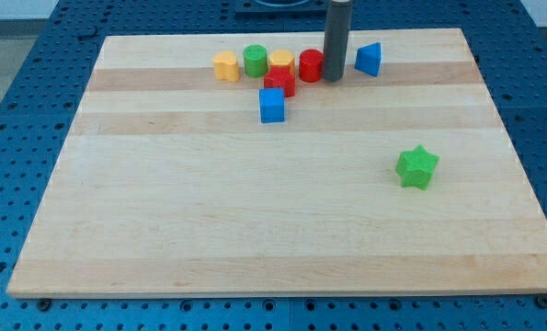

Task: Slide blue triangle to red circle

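**Tip Position Relative to Blue Triangle and Red Circle**

The end effector is a plain dark rod with no jaws; it grips nothing and can only push. My tip [335, 79] rests on the desk [255, 230] near the far edge, right of centre.

The blue triangle [369, 59] lies near the far edge, just beside the rod on the view's right and slightly toward the view's top. Whether tip and triangle touch cannot be told; a narrow gap appears to separate them.

The red circle [311, 65] lies just beside the rod on the view's left, partly hidden by it. The rod therefore stands between the two task blocks, on the line that joins them.

Controlling relation: the triangle must travel toward the view's left, yet my tip sits on its left side, which is the wrong side for that push. In my judgement, the tip must first pass round to the triangle's right side, then drive leftward.

Nearby blocks, all left of the rod along the far edge:
- yellow block [280, 62], behind the red circle's left
- green cylinder [255, 61]
- yellow block at the row's left end [224, 66]
- red block [279, 82]
- blue cube [272, 105]

A green star [416, 167] lies well apart, toward the right edge.
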Controlling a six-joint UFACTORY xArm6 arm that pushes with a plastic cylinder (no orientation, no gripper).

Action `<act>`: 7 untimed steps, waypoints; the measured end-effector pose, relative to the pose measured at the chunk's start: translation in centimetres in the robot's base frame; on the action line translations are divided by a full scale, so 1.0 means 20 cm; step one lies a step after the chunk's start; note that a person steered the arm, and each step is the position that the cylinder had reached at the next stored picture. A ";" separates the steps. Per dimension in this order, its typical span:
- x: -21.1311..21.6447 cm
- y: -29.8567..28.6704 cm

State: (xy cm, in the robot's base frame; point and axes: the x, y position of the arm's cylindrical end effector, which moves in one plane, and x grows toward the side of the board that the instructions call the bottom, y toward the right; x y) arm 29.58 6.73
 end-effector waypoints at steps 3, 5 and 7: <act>0.27 0.17; 0.29 0.59; 0.09 0.87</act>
State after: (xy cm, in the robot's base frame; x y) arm 31.35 24.10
